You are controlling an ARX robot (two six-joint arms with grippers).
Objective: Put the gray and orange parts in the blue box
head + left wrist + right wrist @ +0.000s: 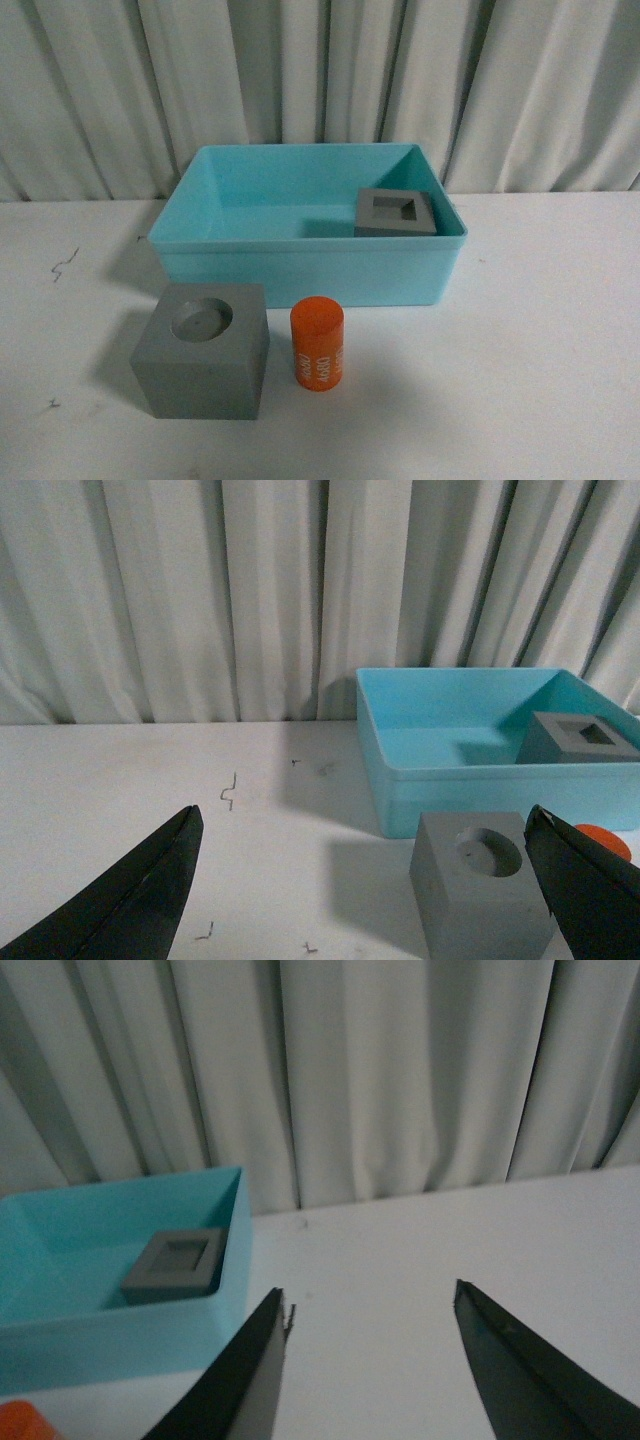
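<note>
The blue box (300, 265) stands at the table's middle back. The gray cube with a square recess (396, 213) lies inside it at its right side. The gray cube with a round recess (205, 350) sits on the table in front of the box, and the orange cylinder (318, 343) stands upright just right of it. Neither arm shows in the front view. My left gripper (365, 825) is open and empty above the table, left of the round-recess cube (480, 895). My right gripper (368, 1298) is open and empty, over bare table right of the box (120, 1345).
A white pleated curtain (320, 80) hangs behind the white table (540, 340). Small dark scuff marks (64, 264) dot the table's left part.
</note>
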